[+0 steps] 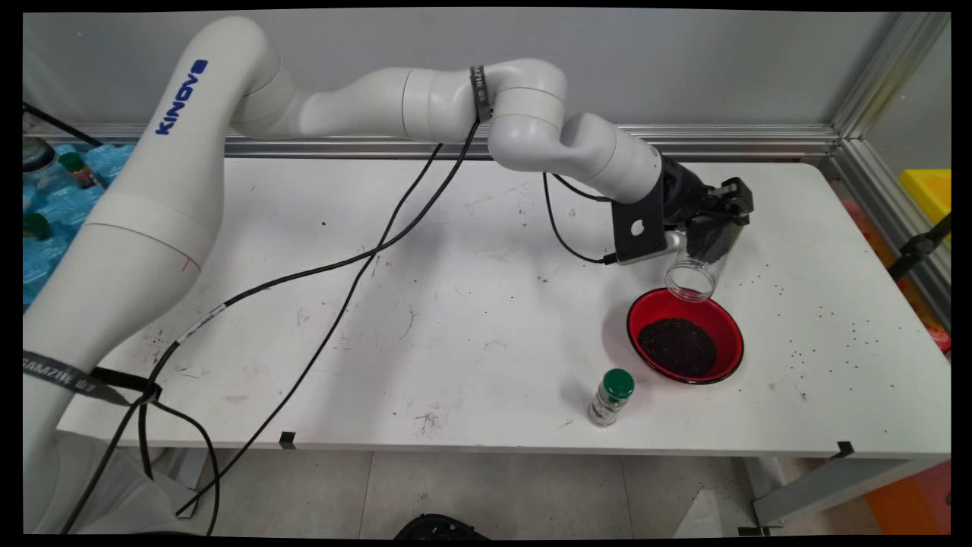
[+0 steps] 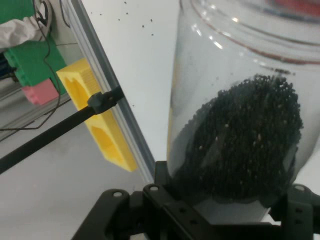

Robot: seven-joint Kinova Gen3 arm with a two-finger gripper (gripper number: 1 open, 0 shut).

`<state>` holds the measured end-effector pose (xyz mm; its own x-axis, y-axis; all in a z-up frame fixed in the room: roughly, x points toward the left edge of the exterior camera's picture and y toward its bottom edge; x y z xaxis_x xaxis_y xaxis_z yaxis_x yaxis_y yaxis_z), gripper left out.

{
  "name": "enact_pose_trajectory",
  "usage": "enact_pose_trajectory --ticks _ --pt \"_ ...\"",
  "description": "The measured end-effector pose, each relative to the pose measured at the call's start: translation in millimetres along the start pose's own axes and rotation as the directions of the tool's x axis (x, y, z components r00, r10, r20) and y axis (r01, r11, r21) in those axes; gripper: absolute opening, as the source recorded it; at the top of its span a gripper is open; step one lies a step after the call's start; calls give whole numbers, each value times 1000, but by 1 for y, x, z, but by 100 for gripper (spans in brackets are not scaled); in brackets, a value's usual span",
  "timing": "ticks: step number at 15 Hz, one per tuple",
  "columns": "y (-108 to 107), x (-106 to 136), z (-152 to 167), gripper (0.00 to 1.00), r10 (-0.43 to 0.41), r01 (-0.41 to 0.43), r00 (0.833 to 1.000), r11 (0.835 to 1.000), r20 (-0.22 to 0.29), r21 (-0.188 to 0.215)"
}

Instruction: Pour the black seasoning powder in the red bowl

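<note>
My gripper is shut on a clear plastic jar part-filled with small black grains. The jar is tilted, its open mouth pointing down over the far rim of a red bowl that holds a heap of the same black grains. In the hand view the jar fills the right side between the fingers, with the grains piled against its lower wall. A small spice bottle with a green cap stands upright on the table, just left of the bowl and nearer the front edge.
Loose black grains are scattered on the white table right of the bowl. Black cables hang from the arm across the table's left half. An aluminium frame rail and a yellow block lie beyond the table's right edge.
</note>
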<state>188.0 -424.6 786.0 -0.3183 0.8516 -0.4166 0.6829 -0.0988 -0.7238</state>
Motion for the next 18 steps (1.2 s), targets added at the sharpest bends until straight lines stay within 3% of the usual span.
enact_pose_trajectory --ticks 8,18 --pt "-9 4 -3 0 129 -130 991 991 29 42" --pt "-18 7 -8 0 247 -252 967 964 67 82"
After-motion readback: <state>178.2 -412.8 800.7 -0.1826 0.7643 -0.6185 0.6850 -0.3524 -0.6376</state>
